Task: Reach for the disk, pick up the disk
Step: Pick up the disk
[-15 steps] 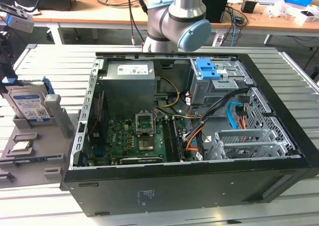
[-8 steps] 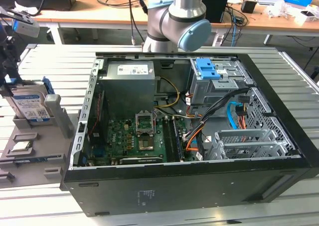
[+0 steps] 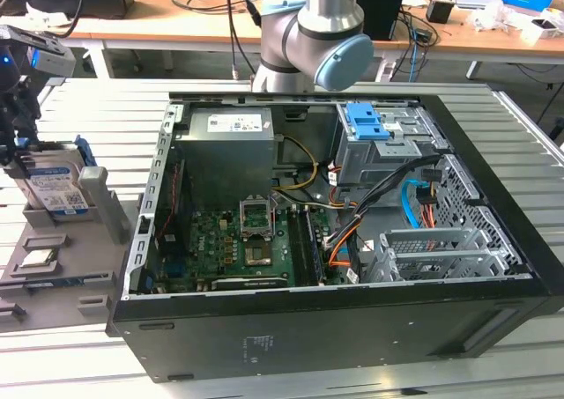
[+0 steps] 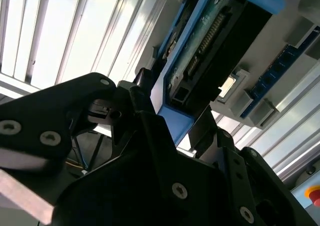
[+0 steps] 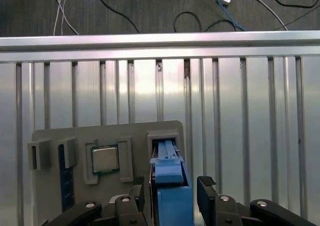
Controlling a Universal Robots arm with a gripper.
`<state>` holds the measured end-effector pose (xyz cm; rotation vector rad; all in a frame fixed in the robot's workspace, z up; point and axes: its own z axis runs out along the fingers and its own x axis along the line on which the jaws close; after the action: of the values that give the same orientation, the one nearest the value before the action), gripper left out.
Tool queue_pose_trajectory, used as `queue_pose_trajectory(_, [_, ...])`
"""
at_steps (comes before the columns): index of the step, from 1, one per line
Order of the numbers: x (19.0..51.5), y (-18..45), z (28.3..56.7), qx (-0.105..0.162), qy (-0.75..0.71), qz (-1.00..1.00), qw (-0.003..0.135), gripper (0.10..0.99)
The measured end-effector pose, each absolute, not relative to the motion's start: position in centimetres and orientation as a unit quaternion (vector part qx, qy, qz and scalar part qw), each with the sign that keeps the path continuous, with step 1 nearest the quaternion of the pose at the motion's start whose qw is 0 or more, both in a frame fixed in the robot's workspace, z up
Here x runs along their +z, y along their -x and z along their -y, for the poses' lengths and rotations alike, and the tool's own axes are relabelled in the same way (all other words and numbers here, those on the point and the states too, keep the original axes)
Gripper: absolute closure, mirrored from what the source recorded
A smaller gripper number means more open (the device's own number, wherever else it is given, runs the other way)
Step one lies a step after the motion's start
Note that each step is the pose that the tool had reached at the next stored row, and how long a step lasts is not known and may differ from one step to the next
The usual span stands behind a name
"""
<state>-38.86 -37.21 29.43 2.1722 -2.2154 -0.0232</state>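
Silver-grey disk [image 3: 55, 186], blue side rails, white-and-blue label; standing on edge in a grey holder [image 3: 99, 207], exterior view's left.

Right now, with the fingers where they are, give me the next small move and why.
Probably close the fingers on the disk. In the first wrist view they straddle its blue edge with a slim gap on each side, and it stands upright in the grey holder, so nothing looks gripped yet.
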Motion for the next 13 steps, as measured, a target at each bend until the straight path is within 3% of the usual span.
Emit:
queue_pose_trajectory(4, [29.29, 38.82, 37.22, -0.007, -0.7, 0.713, 0.02, 0.541])
queue_pose_trajectory(5, [29.29, 38.82, 37.22, -0.006, -0.7, 0.714, 0.02, 0.557])
queue_pose_trajectory(7, [29.29, 38.82, 37.22, -0.006, -0.7, 0.714, 0.021, 0.686])
queue_pose_trajectory(13, [29.29, 38.82, 37.22, -0.005, -0.7, 0.714, 0.022, 0.718])
